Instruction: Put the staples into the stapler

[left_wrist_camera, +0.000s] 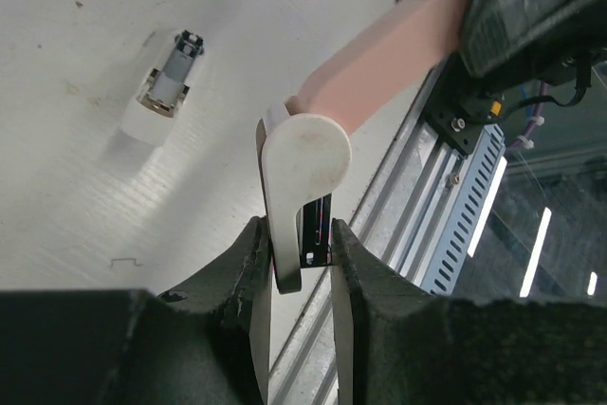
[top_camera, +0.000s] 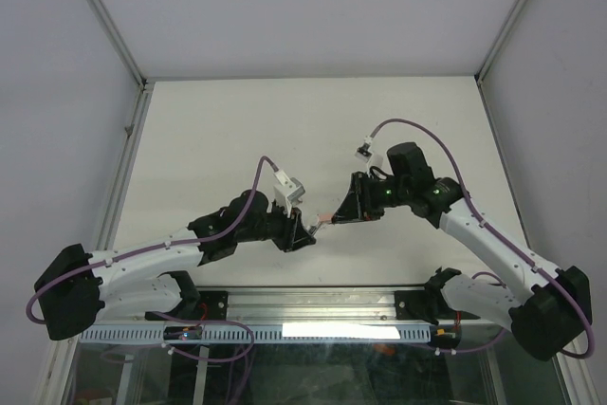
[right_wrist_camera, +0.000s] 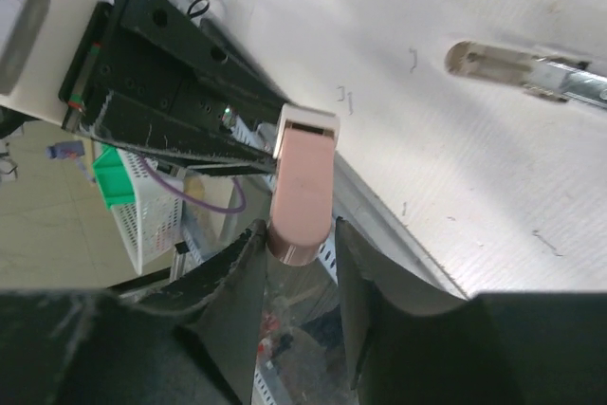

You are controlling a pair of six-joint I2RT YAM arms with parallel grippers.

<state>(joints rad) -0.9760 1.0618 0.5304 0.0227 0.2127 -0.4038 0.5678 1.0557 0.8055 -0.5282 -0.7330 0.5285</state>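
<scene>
The pink stapler [top_camera: 323, 219] hangs over the near-middle of the table [top_camera: 237, 130], spanned between both arms, which reach inward with bent elbows until their claws nearly meet. The left gripper [left_wrist_camera: 302, 258] is clamped on its white, round-ended piece; the right gripper [right_wrist_camera: 299, 248] pinches the pink rounded end. The staples [left_wrist_camera: 169, 78], a silvery-grey strip with a brownish rim, lie on the table apart from it

A flat white table [top_camera: 237, 130] sits between plain pale walls [top_camera: 313, 7] and thin silver metal posts [top_camera: 104, 16]. Past its edge glow long bright strips [left_wrist_camera: 537, 251], maybe lamps.
</scene>
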